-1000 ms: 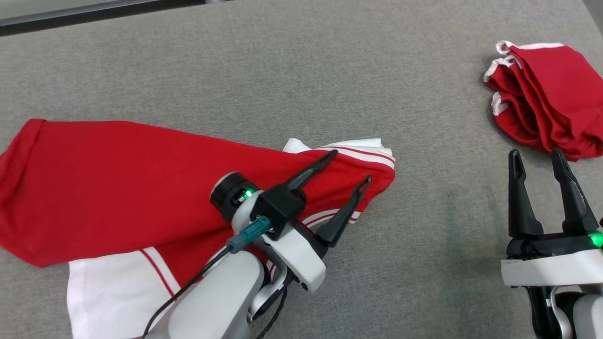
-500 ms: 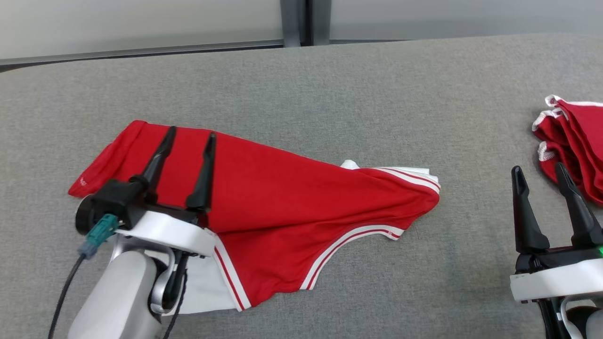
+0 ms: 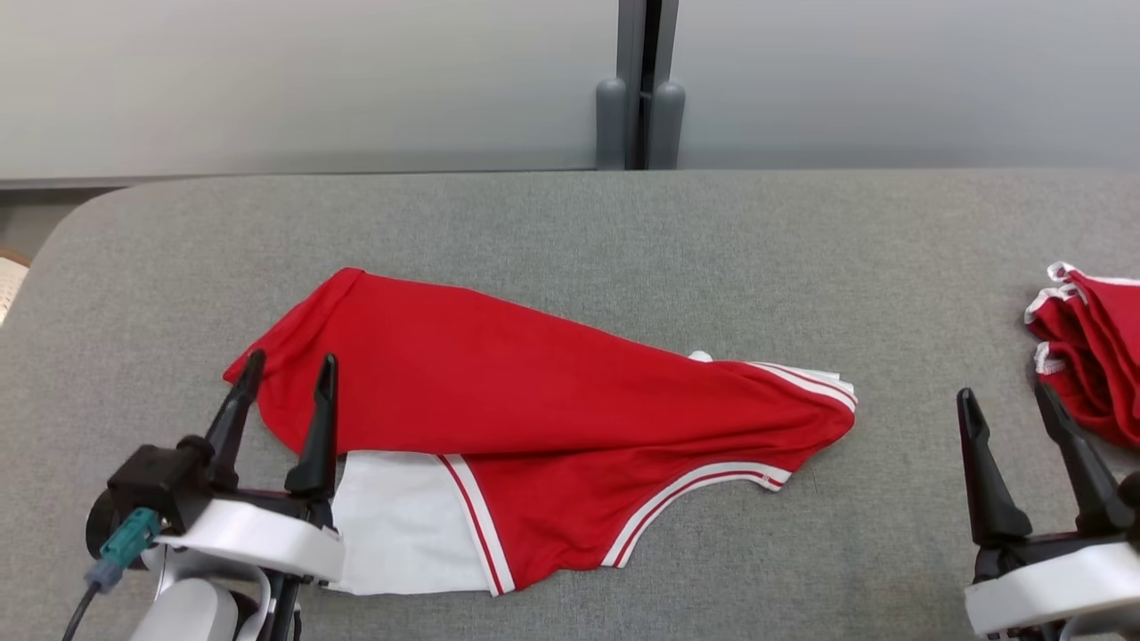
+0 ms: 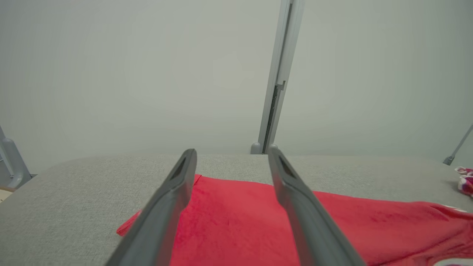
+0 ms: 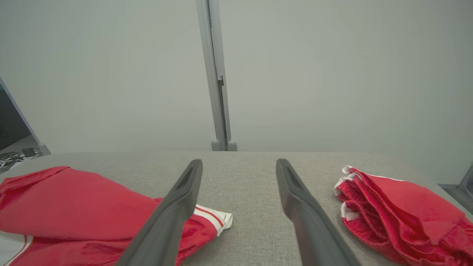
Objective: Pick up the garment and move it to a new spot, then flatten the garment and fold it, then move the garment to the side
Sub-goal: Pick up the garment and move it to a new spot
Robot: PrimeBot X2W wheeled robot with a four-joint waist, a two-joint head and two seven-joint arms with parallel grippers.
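Red garment lies mid tabletop, twd front edge; red bundle at right edge. L gripper & R gripper: jaws spread.

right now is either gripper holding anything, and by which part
Nothing is held. The left gripper stands open at the left end of the red-and-white garment, with nothing pinched between its fingers. The right gripper is open too.

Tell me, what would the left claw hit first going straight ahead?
Probably the left gripper would brush the red garment lying just ahead; it points nearly level, though, so it might skim over toward the wall.
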